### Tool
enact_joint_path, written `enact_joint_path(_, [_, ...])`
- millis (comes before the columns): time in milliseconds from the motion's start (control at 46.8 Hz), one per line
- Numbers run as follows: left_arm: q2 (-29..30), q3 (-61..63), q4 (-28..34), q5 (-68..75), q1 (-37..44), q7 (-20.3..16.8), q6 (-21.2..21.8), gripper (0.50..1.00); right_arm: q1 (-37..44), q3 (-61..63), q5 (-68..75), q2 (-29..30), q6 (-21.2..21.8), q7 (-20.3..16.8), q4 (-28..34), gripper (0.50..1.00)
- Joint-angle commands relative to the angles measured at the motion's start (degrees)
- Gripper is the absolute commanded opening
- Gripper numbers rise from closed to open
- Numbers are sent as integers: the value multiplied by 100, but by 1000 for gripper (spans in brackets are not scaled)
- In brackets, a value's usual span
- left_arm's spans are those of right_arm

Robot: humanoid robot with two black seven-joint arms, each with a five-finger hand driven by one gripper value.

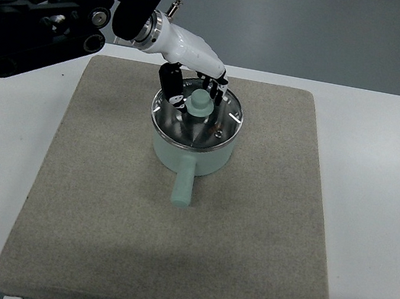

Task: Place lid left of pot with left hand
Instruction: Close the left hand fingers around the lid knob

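1. The left hand [195,87] comes in from the upper left of the frame and hovers over the far rim of the pot [193,137], its dark fingers [170,78] reaching down toward the lid [194,117]. Whether they are spread, closed, or already pinching anything cannot be told from here.
2. The lid sits on the pot, just above the centre of the frame, on the grey mat [166,252]. Its pale green knob [198,104] stands upright, just beside the fingertips.
3. Risk: the knob is small and rounded, so an off-centre pinch would probably let the lid tip or slip as it lifts. A glass lid dropped back could knock the rim or slide off.
4. Risk: the fingers seem to bear near the knob at the centre of the lid. Pressing there instead of on the knob could tilt the lid inside the rim, or shove the pot toward the bottom of the frame.
5. Risk: the pot handle [182,185] points toward the lower edge, leaving the mat left of the pot bare. A lid set down too close might still lean on the pot wall.
6. Hard to make out: reflections on the lid hide the pot's contents, and the white wrist shell covers the palm. Contact between fingertips and lid is unclear.
7. No right hand shows. The white worktop [379,189] carries the mat.
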Motion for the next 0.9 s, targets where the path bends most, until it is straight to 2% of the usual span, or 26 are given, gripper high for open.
enact_joint_path(0, [0, 2, -3, 34, -16, 0, 0, 705, 0, -1, -2, 0, 2, -1, 0, 924])
enact_joint_path(512, [35, -16, -3, 201, -16, 0, 0, 698, 0, -1, -2, 0, 2, -1, 0, 924])
enact_joint_path(619, [35, -25, -3, 201, -16, 0, 0, 632, 0, -1, -2, 0, 2, -1, 0, 924])
enact_joint_path(705, [35, -25, -3, 201, -16, 0, 0, 623, 0, -1, -2, 0, 2, -1, 0, 924])
enact_joint_path(769, [35, -33, -12, 201, -16, 0, 0, 591, 0, -1, -2, 0, 2, 8, 0, 924])
enact_joint_path(875, [44, -33, -12, 201, -16, 0, 0, 591, 0, -1, 7, 0, 2, 8, 0, 924])
